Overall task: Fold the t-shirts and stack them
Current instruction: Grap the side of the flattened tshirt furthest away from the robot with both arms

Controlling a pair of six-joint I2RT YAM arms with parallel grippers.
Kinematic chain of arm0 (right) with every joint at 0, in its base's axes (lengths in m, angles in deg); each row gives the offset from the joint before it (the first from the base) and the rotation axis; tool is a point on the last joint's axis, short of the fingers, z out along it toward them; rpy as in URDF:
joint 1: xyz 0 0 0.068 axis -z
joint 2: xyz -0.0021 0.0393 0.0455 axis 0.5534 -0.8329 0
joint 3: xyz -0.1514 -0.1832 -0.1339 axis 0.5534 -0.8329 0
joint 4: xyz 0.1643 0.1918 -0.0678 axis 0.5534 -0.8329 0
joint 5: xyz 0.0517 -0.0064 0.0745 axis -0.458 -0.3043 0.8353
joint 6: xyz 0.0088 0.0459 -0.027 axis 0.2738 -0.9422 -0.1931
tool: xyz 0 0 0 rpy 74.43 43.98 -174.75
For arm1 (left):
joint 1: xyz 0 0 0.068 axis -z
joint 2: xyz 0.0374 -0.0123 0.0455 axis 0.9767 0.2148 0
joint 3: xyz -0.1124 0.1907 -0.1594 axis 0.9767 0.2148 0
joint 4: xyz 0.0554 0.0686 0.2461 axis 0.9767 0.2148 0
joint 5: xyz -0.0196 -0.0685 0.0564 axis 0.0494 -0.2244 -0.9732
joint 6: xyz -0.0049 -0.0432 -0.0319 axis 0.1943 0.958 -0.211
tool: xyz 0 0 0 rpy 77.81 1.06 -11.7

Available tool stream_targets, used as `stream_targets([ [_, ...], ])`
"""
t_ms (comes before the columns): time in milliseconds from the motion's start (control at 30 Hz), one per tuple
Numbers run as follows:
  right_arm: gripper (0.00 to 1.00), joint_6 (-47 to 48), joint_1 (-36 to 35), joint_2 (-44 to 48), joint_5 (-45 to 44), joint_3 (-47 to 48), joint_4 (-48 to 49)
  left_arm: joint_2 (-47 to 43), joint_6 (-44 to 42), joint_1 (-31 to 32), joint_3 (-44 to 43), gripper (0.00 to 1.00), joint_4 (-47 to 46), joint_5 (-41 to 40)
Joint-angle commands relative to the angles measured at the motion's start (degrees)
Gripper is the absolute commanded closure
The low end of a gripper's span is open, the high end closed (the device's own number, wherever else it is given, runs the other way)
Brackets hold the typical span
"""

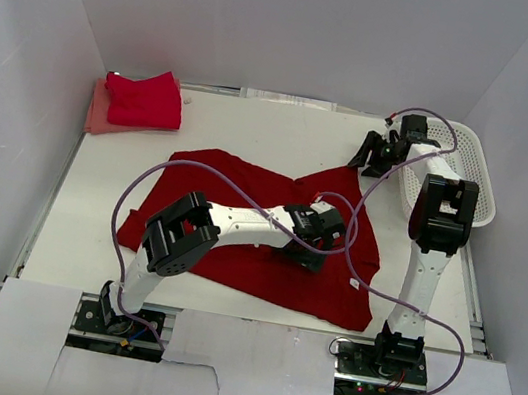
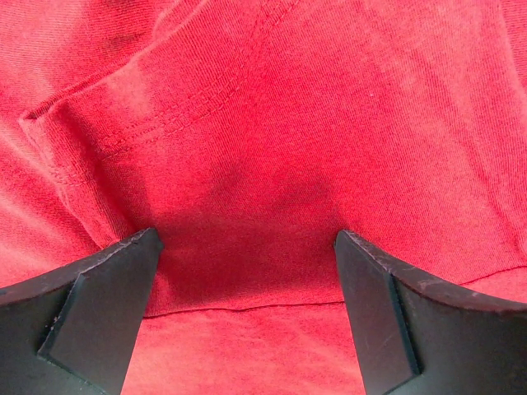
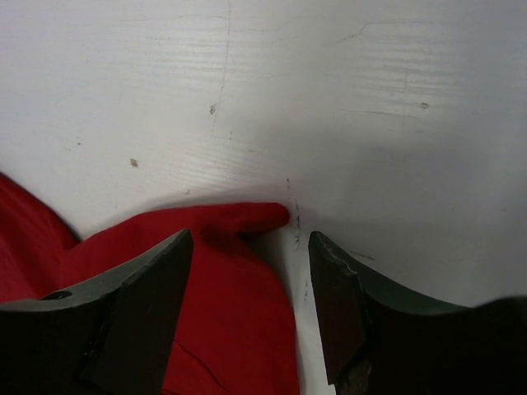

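A dark red t-shirt [image 1: 240, 219] lies spread and rumpled across the middle of the table. My left gripper [image 1: 330, 239] is open and low over its right part; in the left wrist view the cloth [image 2: 272, 148], with a stitched hem and a fold edge, fills the gap between the fingers [image 2: 99, 304]. My right gripper [image 1: 364, 157] is open just above the shirt's far right corner [image 3: 247, 218], which lies between its fingers [image 3: 333, 304] on the white table. Folded shirts, a red one [image 1: 144, 100] on a pink one [image 1: 98, 114], sit stacked at the far left.
A white plastic basket [image 1: 465, 176] stands at the right edge, beside my right arm. White walls enclose the table on three sides. Purple cables loop from both arms over the shirt. A clear strip [image 1: 290, 100] lies along the back edge.
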Motion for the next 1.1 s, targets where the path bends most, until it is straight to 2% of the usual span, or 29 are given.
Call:
stream_targets([
  [0, 0.35, 0.5, 0.2, 2.46, 1.94, -1.46, 0.61, 8.83, 1.8, 2.13, 6.2, 0.02, 10.04, 10.77],
  [200, 0.35, -0.11, 1.96, 0.0, 7.91, -1.11, 1.58, 8.56, 1.71, 2.13, 6.37, 0.02, 10.04, 10.59],
  [300, 0.39, 0.06, 2.14, -1.4, 10.47, -0.76, 2.81, 8.65, 1.8, 2.13, 6.37, 0.02, 9.95, 10.59],
  [333, 0.41, 0.15, 2.23, -1.76, 10.9, -0.41, 3.16, 8.65, 1.8, 2.13, 6.46, 0.02, 10.04, 10.59],
  [367, 0.5, 0.15, 2.31, -2.46, 11.52, -0.15, 3.25, 8.65, 1.8, 2.13, 6.46, 0.02, 10.04, 10.59],
  [433, 0.54, 0.15, 2.4, -2.9, 12.66, 0.2, 3.86, 8.48, 1.88, 2.13, 6.63, 0.02, 10.04, 10.5],
  [700, 0.55, -1.26, 2.67, -5.1, 15.3, 2.49, 4.74, 8.47, 1.97, 2.13, 7.07, 0.02, 10.04, 10.33],
  [833, 0.48, -1.78, 2.75, -5.71, 15.91, 3.54, 5.54, 8.48, 2.15, 2.13, 7.16, 0.02, 9.86, 10.41],
  [967, 0.47, -3.71, 3.1, -8.17, 18.99, 6.18, 6.15, 8.56, 2.24, 2.13, 7.43, 0.02, 9.86, 10.5],
  [1000, 0.48, -4.15, 3.1, -8.35, 19.43, 6.88, 6.76, 8.56, 2.24, 2.13, 7.51, 0.02, 9.86, 10.41],
  [1067, 0.57, -4.86, 3.1, -8.88, 19.43, 7.59, 6.68, 8.48, 2.24, 2.13, 7.6, 0.02, 9.86, 10.5],
])
